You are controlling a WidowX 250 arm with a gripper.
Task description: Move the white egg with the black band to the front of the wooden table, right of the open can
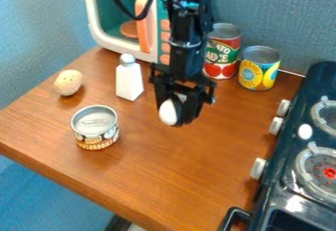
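A blue-grey wall stands behind the wooden bench, and a black stove borders the bench's right side. The arm comes in over the back edge, and its gripper hangs above the middle of the bench, grasping a white egg between its fingers. The egg looks raised from the wood, though the gap beneath it is hard to judge.

The shaker is the nearest thing, upright to the left of the gripper in the camera's view. Behind it, at the back left corner, is the toy microwave; the red can and the yellow can stand side by side near the back edge. The potato lies near the left edge, and the short can sits upright towards the front edge.

A smooth, rounded shell could roll or squirt out under uneven pressure, so a light, steady squeeze with both fingers on its widest part should serve best. The gripper is best kept pointing down, with any movement slow and high enough to miss the shaker's top. If the egg is lowered, its underside should be fully supported before the fingers part, evenly and without a sideways nudge
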